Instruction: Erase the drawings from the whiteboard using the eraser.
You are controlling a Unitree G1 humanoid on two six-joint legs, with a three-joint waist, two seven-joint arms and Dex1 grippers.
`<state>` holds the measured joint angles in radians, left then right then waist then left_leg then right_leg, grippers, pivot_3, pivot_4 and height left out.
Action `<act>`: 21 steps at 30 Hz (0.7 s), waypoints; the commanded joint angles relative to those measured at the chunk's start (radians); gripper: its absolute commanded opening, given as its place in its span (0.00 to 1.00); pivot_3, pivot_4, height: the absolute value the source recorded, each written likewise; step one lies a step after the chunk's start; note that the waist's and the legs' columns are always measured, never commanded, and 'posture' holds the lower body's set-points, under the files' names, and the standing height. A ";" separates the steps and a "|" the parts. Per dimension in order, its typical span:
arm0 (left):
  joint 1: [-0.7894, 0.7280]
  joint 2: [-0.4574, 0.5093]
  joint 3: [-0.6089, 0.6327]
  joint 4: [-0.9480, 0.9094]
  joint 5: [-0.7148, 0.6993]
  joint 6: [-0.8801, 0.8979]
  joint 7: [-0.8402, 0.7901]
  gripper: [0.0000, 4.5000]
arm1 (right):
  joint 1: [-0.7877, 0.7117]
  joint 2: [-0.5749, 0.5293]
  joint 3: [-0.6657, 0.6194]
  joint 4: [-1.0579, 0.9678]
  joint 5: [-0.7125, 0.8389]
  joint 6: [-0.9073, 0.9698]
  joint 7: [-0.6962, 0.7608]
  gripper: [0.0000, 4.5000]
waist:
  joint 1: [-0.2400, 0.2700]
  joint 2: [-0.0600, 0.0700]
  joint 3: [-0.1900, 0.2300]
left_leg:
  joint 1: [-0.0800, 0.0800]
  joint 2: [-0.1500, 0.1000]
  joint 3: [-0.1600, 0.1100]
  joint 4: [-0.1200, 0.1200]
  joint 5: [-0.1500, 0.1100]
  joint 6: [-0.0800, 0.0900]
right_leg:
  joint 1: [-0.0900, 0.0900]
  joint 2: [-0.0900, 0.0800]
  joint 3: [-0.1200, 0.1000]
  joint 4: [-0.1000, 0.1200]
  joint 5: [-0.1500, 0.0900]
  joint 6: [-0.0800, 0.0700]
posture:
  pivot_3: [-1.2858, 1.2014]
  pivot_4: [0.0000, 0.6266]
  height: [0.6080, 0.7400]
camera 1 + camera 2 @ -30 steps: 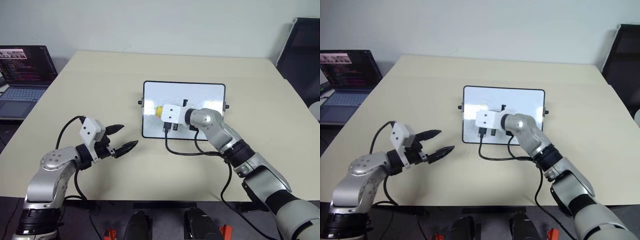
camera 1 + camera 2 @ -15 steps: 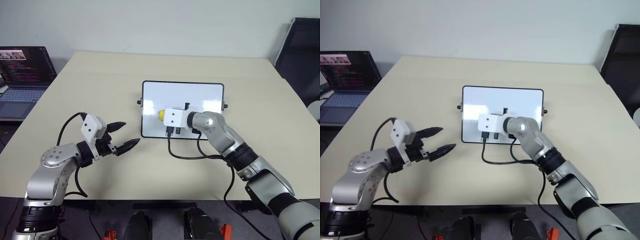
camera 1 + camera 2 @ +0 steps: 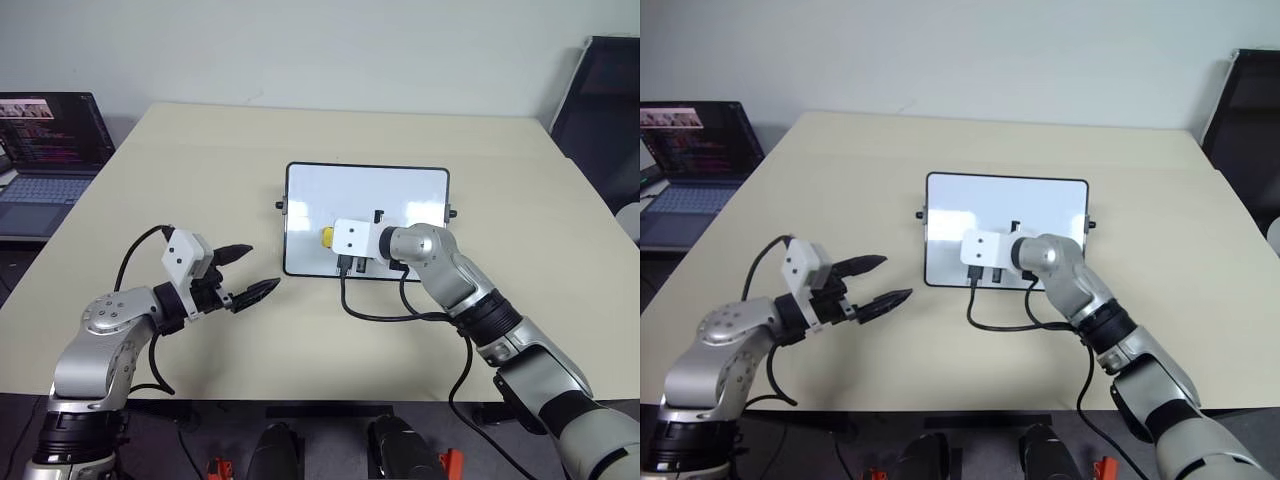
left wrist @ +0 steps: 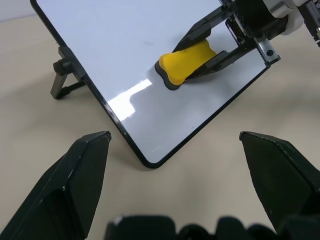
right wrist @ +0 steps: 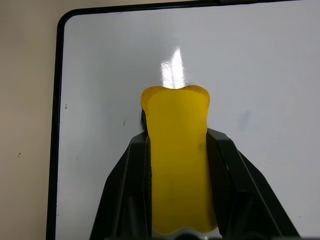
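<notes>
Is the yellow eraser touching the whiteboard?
Touching. In the left wrist view the eraser, held in the right gripper, lies with its dark underside flat on the whiteboard, no gap showing.

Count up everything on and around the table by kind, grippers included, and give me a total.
Whiteboard: 1
Eraser, yellow, held by the right gripper: 1
Laptop: 1
Table: 1
Grippers: 2, left gripper and right gripper
Total: 6
</notes>
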<state>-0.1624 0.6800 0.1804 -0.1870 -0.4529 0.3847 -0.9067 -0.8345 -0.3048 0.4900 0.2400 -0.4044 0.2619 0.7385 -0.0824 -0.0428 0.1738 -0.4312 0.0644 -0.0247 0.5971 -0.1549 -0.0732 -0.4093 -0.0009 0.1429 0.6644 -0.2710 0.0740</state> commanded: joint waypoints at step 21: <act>-0.520 -0.177 -0.454 0.149 0.097 -0.029 -0.241 1.00 | 0.702 0.089 -0.781 -1.003 0.285 0.915 -0.327 0.25 | 0.015 0.002 0.001 | -0.002 -0.001 -0.001 -0.003 -0.002 -0.003 | -0.003 0.000 -0.001 0.000 -0.005 0.001 | 0.52 0.24 1.00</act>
<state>-0.6444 0.5151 -0.2503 -0.0490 -0.3709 0.3810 -1.1186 -0.1275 -0.2091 -0.2601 -0.7568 -0.1317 1.2026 0.4371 -0.0675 -0.0409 0.1750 -0.4336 0.0635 -0.0255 0.5947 -0.1567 -0.0759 -0.4116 -0.0007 0.1426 0.6642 -0.2752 0.0751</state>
